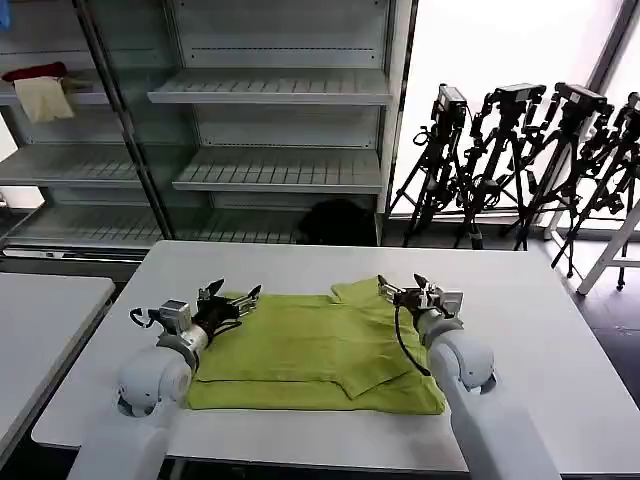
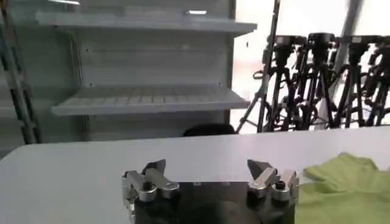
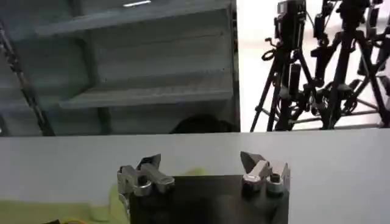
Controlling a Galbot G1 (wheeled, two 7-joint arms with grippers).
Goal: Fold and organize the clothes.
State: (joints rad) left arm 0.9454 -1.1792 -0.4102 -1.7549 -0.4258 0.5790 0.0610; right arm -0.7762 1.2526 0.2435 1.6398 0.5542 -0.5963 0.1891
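A lime yellow-green T-shirt [image 1: 300, 345] lies partly folded on the white table [image 1: 520, 340], with one sleeve sticking out at its far right. My left gripper [image 1: 232, 297] hovers open just above the shirt's far left corner, nothing between its fingers. My right gripper [image 1: 402, 288] hovers open over the shirt's far right corner, also holding nothing. In the left wrist view the open left gripper [image 2: 207, 167] faces the bare table, with the shirt [image 2: 341, 189] off to one side. In the right wrist view the open right gripper [image 3: 201, 163] has a strip of the shirt [image 3: 55, 212] beside it.
Empty metal shelves [image 1: 270, 100] stand behind the table, with a red and a cream cloth [image 1: 40, 90] on a shelf at far left. Several black tripods [image 1: 530, 150] stand at back right. A second white table [image 1: 40, 320] sits at left.
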